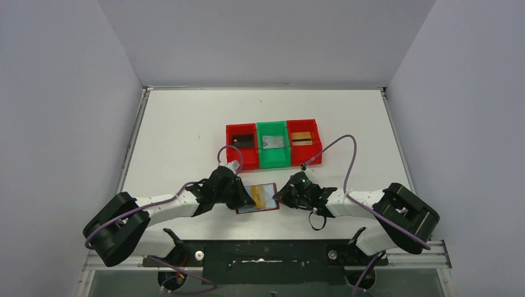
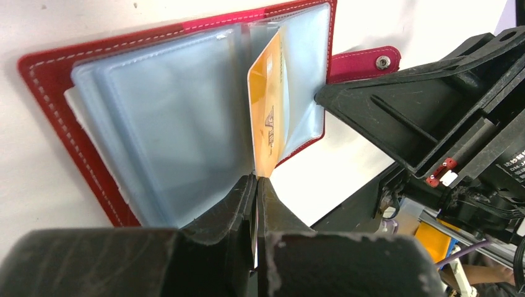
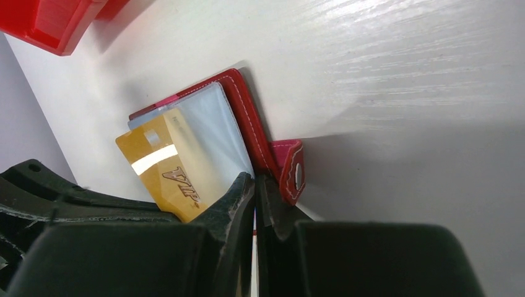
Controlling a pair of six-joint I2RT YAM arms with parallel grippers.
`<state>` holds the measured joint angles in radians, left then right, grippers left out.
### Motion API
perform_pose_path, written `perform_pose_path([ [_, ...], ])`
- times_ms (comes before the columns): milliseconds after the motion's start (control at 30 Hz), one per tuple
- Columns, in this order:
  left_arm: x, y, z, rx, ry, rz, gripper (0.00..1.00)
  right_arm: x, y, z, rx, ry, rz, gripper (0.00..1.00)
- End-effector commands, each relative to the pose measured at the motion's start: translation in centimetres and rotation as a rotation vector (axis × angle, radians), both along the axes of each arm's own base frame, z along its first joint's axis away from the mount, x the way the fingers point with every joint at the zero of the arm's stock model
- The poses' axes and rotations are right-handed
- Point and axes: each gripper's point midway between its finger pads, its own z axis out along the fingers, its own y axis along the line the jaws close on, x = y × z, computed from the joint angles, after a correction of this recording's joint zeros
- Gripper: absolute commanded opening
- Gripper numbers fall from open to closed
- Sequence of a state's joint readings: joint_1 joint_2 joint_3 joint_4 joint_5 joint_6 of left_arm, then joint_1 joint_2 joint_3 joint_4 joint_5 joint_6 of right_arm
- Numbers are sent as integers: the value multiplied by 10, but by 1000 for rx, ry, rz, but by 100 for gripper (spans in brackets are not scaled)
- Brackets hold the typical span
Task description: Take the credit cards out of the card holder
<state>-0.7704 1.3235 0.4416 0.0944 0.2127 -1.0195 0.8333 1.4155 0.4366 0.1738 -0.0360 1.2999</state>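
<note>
Anchorage seems why the right tool (image 3: 255,185) is pinched shut on the open card holder (image 1: 257,199) lying on the tabletop (image 1: 186,124), while the left tool (image 2: 255,185) clamps the gold card (image 2: 267,117), ready to draw it out.

On my table (image 1: 186,117): one card holder (image 1: 257,198), open near my bases, and four credit cards in all. One gold card (image 2: 266,117) stands among the holder's sleeves. Three more lie farther off, one to a bin: a dark card (image 1: 242,140), a silvery-grey card (image 1: 273,142) and a second gold card (image 1: 301,138). The bins number three in a row: a left red bin (image 1: 249,156), a right red bin (image 1: 304,153) and one green bin (image 1: 274,158) between them. My own count is two arms with two grippers, the left gripper (image 1: 247,199) and the right gripper (image 1: 280,197), and two purple cables, left (image 1: 161,203) and right (image 1: 337,143).
</note>
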Motion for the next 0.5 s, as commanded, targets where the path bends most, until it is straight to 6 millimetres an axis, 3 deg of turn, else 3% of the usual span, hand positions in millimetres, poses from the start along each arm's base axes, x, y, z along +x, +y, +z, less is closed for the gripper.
perform_pose_path([
  [0, 3, 6, 7, 33, -36, -13, 0, -19, -39, -29, -209, 53, -12, 0],
  [100, 4, 6, 13, 26, -57, -21, 0, -14, -29, -14, -198, -4, 24, 5],
  [233, 7, 4, 23, 9, -92, -27, 0, -6, -18, 7, -178, -71, 45, 26],
  [467, 7, 4, 28, -3, -121, -39, 0, 7, -7, 49, -107, -199, 67, 48],
])
